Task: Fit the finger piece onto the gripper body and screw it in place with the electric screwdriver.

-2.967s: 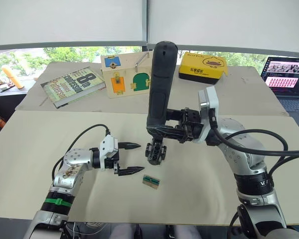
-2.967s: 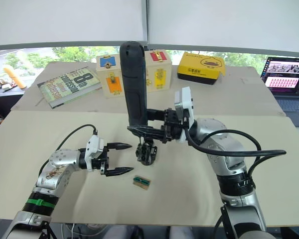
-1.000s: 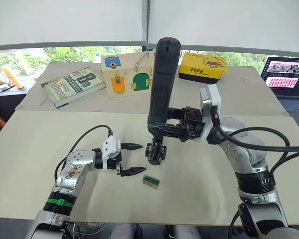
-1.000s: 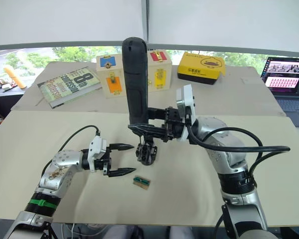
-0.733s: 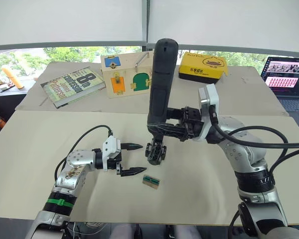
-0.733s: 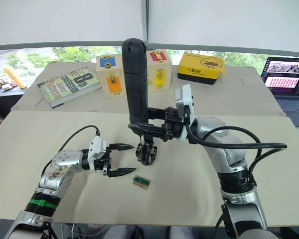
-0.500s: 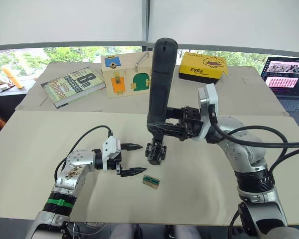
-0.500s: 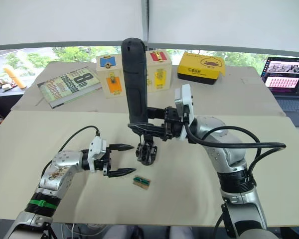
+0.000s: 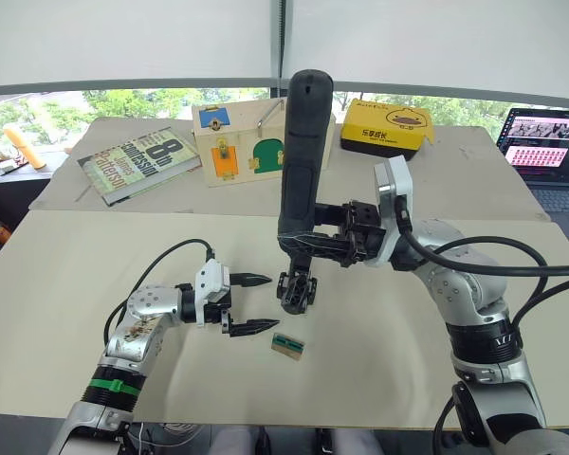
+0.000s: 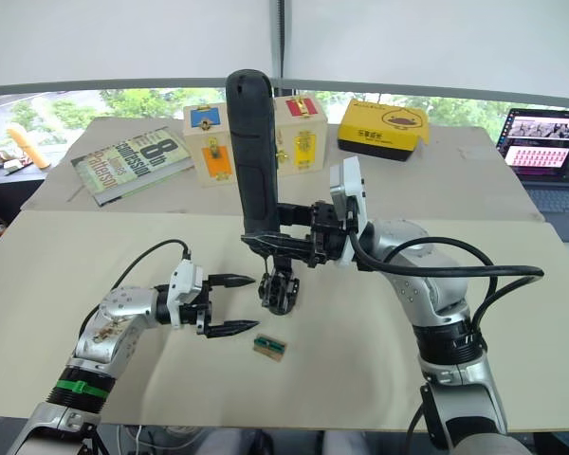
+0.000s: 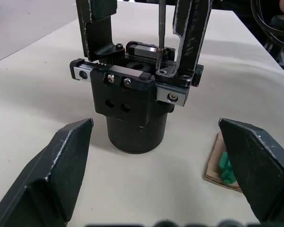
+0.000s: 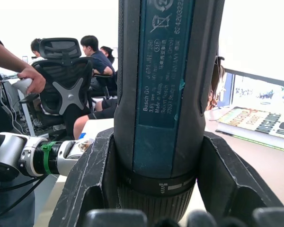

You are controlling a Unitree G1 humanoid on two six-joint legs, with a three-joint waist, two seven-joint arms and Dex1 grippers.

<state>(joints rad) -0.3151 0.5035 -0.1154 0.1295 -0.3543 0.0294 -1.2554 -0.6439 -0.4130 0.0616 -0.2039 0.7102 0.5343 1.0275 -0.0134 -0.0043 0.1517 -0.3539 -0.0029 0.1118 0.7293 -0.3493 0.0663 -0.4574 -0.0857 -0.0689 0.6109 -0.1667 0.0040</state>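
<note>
The electric screwdriver [image 9: 302,161] stands nearly upright in mid-table, and my right gripper [image 9: 315,244] is shut around its lower end. Its thin bit [image 11: 160,28] comes down onto a screw at the foot of the finger piece [image 11: 191,33], which stands on top of the gripper body [image 9: 295,292]. The body rests on its round base [image 11: 135,135] on the table, with a second black finger [image 11: 95,23] upright beside the finger piece. My left gripper [image 9: 251,302] is open just left of the body, touching nothing.
A small green-and-tan block [image 9: 287,345] lies just in front of the body. At the back are a book [image 9: 137,161], a wooden puzzle box [image 9: 239,142], a yellow box [image 9: 386,124] and a laptop [image 9: 550,152]. Seated people [image 12: 92,56] show beyond the table.
The screwdriver's top has leaned slightly to the left while its bit stays on the gripper body. My left gripper edged a little toward the body early on and has since held still.
</note>
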